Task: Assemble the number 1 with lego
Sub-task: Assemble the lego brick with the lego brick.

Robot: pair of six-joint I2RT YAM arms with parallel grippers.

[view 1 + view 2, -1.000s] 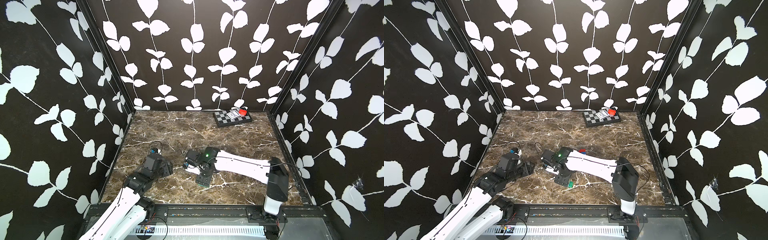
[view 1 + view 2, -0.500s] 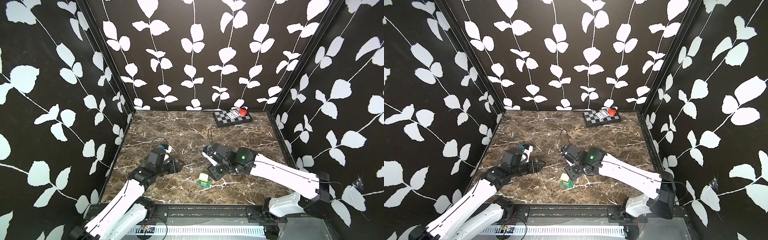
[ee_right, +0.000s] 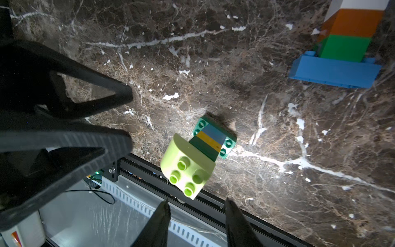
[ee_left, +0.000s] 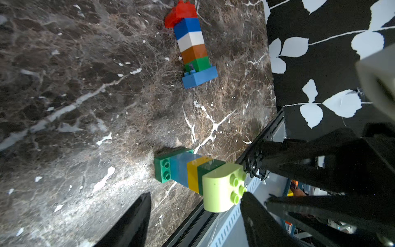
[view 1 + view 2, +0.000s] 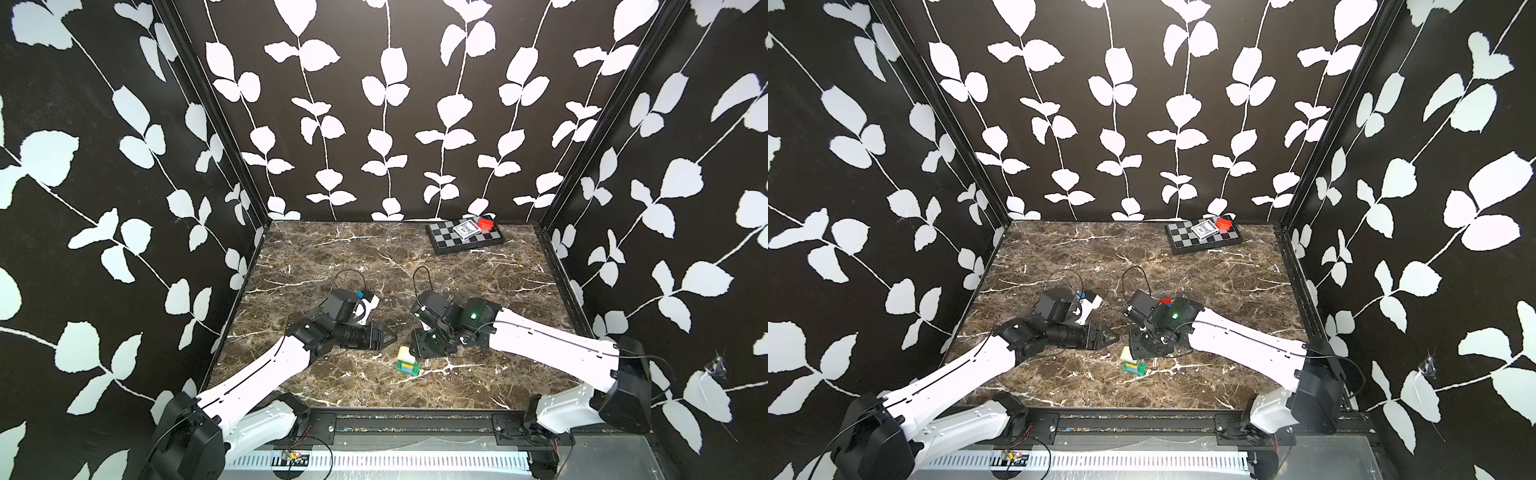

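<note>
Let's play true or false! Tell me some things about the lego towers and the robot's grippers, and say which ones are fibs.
1. The small tower has a lime brick on top. True.
2. The right gripper is squeezing the small tower. False: its jaws are apart with nothing between them, and the tower stands by itself on the table.
3. The tall tower has a red brick on top. True.
4. The tall tower's bottom brick is yellow. False: it is a wide blue brick.
5. The chessboard has nothing on it. False: a red block and a small box lie on it.
</note>
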